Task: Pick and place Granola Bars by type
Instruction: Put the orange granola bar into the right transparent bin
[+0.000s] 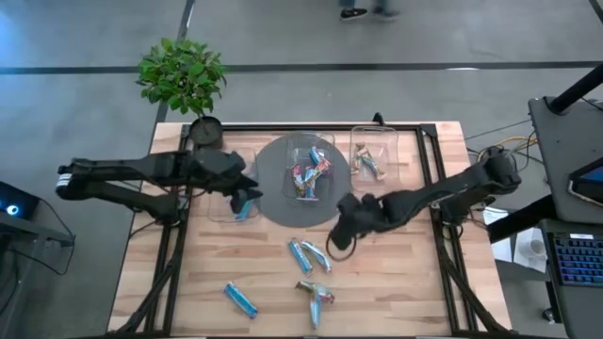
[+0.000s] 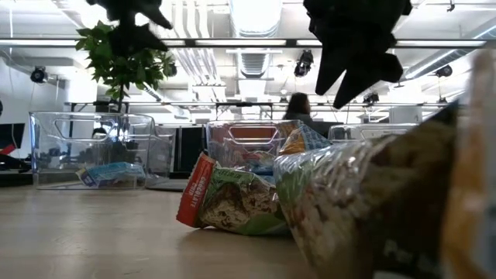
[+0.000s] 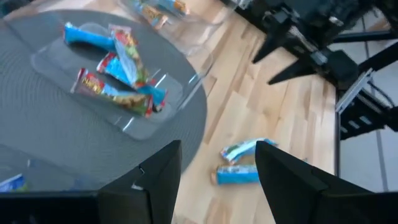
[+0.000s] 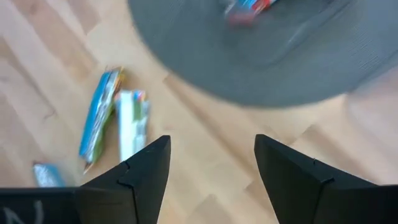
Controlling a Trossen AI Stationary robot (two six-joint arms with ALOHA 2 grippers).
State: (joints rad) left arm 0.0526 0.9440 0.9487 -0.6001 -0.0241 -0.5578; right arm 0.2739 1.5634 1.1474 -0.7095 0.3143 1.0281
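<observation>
High view, looking straight down: granola bars lie in several groups on a pale wooden bench (image 1: pixel 396 292). A pair of light blue bars (image 1: pixel 308 254) sits just below frame centre, a single blue bar (image 1: pixel 240 299) lies at lower left, and a crumpled cluster (image 1: pixel 316 298) rests near the bottom middle. More bars with red and blue wrappers (image 1: pixel 310 172) fill a clear container (image 1: pixel 300 143) standing on a round grey mat (image 1: pixel 273 193) at upper centre. To its right, a second clear container (image 1: pixel 374 137) holds a few brownish bars (image 1: pixel 368 166). A third clear container (image 1: pixel 219 209), left of the mat, holds a blue bar (image 1: pixel 244 209).

Left tool (image 1: pixel 247 196) hovers over that left container, its fingers partly open with nothing between them. Right tool (image 1: pixel 339 239) hangs just right of the central pair of bars, partly over the mat's lower edge; its fingers stand apart and empty.

A potted green plant (image 1: pixel 183 77) stands at the bench's upper left corner. Black frame rails (image 1: pixel 433 179) run along the bench's sides. A keyboard (image 1: pixel 577 259) sits on a side desk at far right.

Low view: a bar in a red and green wrapper (image 2: pixel 225 203) and another bulging wrapper (image 2: pixel 364 201) crowd the foreground, blocking much of the bench behind.
</observation>
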